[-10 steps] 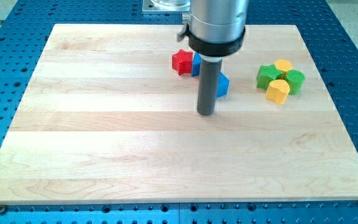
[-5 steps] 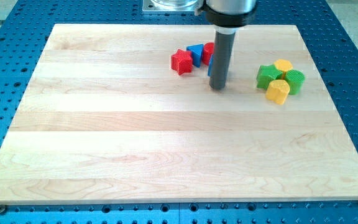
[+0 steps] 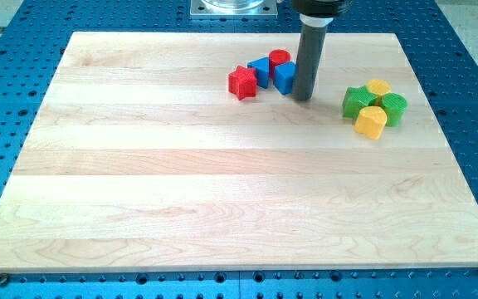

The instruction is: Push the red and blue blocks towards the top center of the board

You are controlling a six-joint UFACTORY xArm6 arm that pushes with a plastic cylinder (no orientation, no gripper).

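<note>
A red star-shaped block (image 3: 241, 82) lies near the top centre of the wooden board (image 3: 139, 183). Just to its right sit a blue block (image 3: 260, 70), a red round block (image 3: 280, 58) behind it, and a second blue block (image 3: 285, 77). They form a tight cluster. My tip (image 3: 303, 97) stands right against the right side of the second blue block, touching or nearly touching it. The rod rises out of the view's top.
To the right lies a cluster of two green blocks (image 3: 357, 101) (image 3: 393, 107) and two yellow blocks (image 3: 378, 87) (image 3: 371, 121). A blue perforated table (image 3: 471, 83) surrounds the board.
My tip has moved up and to the right, from below the blocks to their right side. The second blue block has shifted up-left into the red and blue cluster.
</note>
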